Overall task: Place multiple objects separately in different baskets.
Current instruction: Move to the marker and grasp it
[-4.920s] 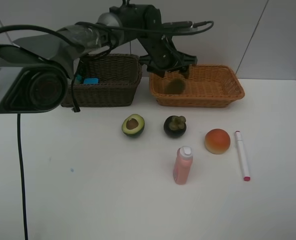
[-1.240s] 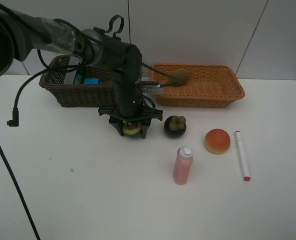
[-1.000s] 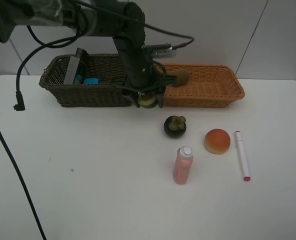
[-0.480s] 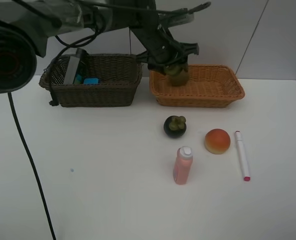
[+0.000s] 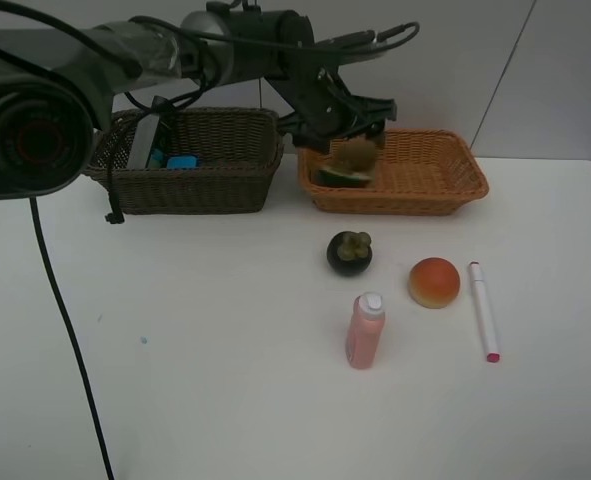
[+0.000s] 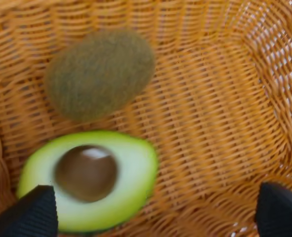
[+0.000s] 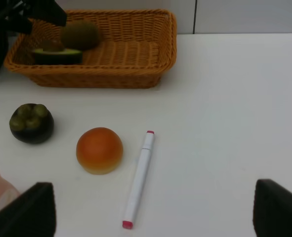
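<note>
My left gripper (image 5: 341,138) hangs open over the light orange basket (image 5: 445,190). The halved avocado (image 6: 89,180) lies free in that basket, cut side up, beside the brown kiwi (image 6: 100,74). The gripper's fingertips (image 6: 34,215) stand wide apart above them. The dark brown basket (image 5: 200,185) holds the dark green pump bottle (image 5: 143,140) and the blue eraser (image 5: 182,162). On the table stand the mangosteen (image 5: 349,252), orange bun (image 5: 434,282), pink bottle (image 5: 365,331) and white-pink marker (image 5: 483,310). My right gripper (image 7: 150,212) is open and empty, above the table near the marker (image 7: 140,178).
The two baskets stand side by side at the back of the white table (image 5: 175,350). A black cable (image 5: 65,330) hangs over the table's left part. A wall rises just behind the baskets.
My left gripper lifted the avocado off the table, carried it over the orange basket and let it go. It now lies beside the kiwi.
</note>
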